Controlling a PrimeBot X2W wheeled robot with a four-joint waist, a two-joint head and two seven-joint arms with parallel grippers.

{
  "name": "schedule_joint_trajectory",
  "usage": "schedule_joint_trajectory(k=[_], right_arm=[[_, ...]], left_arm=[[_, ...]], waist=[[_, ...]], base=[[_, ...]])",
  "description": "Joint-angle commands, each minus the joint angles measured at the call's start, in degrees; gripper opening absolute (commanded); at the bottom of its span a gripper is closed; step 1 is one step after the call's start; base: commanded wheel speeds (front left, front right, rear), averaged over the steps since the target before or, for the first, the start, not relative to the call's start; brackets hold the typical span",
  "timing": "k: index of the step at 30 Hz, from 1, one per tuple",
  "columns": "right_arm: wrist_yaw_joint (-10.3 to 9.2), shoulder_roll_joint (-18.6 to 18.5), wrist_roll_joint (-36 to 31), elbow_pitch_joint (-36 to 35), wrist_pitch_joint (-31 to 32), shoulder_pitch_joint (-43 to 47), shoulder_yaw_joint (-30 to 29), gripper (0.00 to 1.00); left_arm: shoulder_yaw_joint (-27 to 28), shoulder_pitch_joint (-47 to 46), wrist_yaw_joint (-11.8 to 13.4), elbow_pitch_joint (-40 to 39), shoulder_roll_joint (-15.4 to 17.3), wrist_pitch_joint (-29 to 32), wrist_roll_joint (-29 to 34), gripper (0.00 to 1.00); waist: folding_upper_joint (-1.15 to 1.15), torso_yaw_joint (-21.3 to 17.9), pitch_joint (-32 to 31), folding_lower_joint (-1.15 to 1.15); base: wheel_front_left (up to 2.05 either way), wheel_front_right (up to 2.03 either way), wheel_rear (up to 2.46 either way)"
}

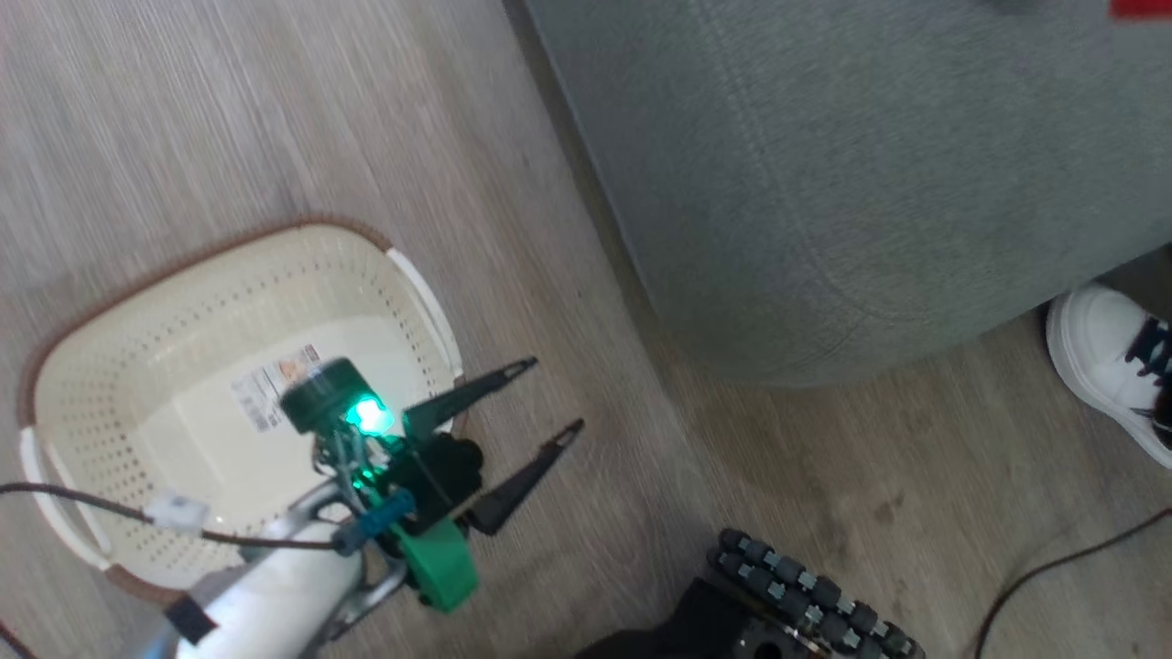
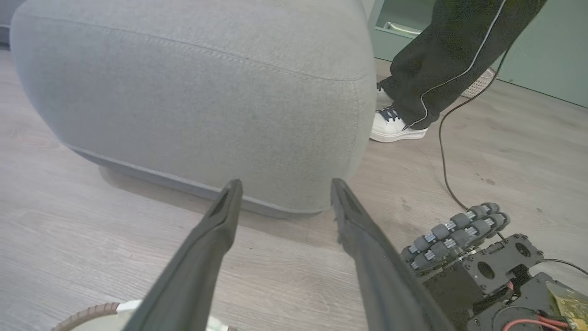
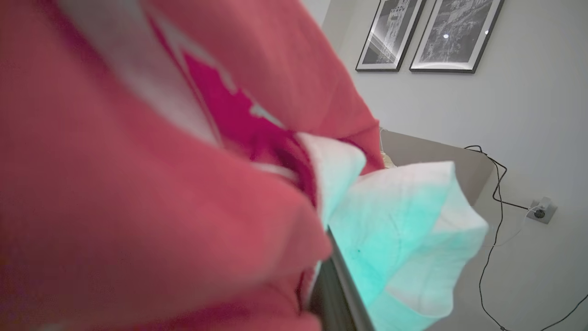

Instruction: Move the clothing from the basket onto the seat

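Note:
The cream basket [image 1: 417, 293] stands on the floor at the left, and inside it I see just the paper label on its bottom. My left gripper [image 1: 554, 394] hovers open beside the basket's right rim, nothing between its fingers. In the left wrist view the same gripper [image 2: 285, 184] points at the side of the grey seat [image 2: 206, 92]. The seat [image 1: 824, 183] fills the upper right of the head view, with a sliver of red clothing [image 1: 1140, 7] at its top edge. My right gripper [image 3: 321, 280] is shut on the red clothing [image 3: 138, 184], whose white trim drapes over one dark finger [image 3: 337, 294].
A person stands by the seat's corner: a white shoe [image 1: 1108, 366] and a dark trouser leg [image 2: 441, 55]. My wheeled base [image 1: 806, 595] sits low at the right, with a thin cable [image 2: 443, 151] on the wooden floor nearby. Two framed pictures [image 3: 432, 32] hang on the wall.

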Motion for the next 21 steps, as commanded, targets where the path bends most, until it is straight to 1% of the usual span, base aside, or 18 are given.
schedule_joint_trajectory(k=[1,7,11,16,19,21], right_arm=[[-0.02,-2.2,0.3,-1.0,-0.3,-1.2,0.0,0.00],[-0.02,-4.8,0.3,8.5,-0.3,-9.4,-0.6,0.00],[-0.02,-5.2,-2.1,13.8,-0.3,-14.3,-2.3,0.00],[-0.02,-2.7,-6.8,17.6,-0.3,-19.6,-8.7,0.00],[-0.02,-0.6,-8.7,18.0,-0.3,-22.8,-14.9,0.00],[-0.02,0.7,-10.5,17.8,-0.3,-24.4,-17.8,0.00]], left_arm=[[1.8,-1.0,0.0,-1.9,1.2,-0.3,0.4,1.00],[1.9,-1.1,0.0,-3.2,3.7,-0.3,0.8,1.00],[1.8,-1.4,0.0,-3.9,4.8,-0.3,1.1,1.00],[1.9,-1.8,0.0,-4.6,5.7,-0.3,1.3,1.00],[1.9,-2.1,0.0,-5.0,6.1,-0.3,1.4,1.00],[2.3,-2.4,0.0,-5.1,6.2,-0.3,1.5,1.00]], waist=[[0.00,0.4,2.4,-0.02],[0.00,0.9,6.6,-0.02],[0.00,1.2,8.8,-0.02],[0.00,2.0,11.5,-0.02],[0.00,2.8,13.1,-0.02],[0.00,3.5,14.2,-0.02]], base=[[0.00,0.00,0.00],[0.00,0.00,0.00],[0.00,0.00,0.00],[0.00,0.00,0.00],[0.00,0.00,0.00],[0.00,0.00,0.00]])
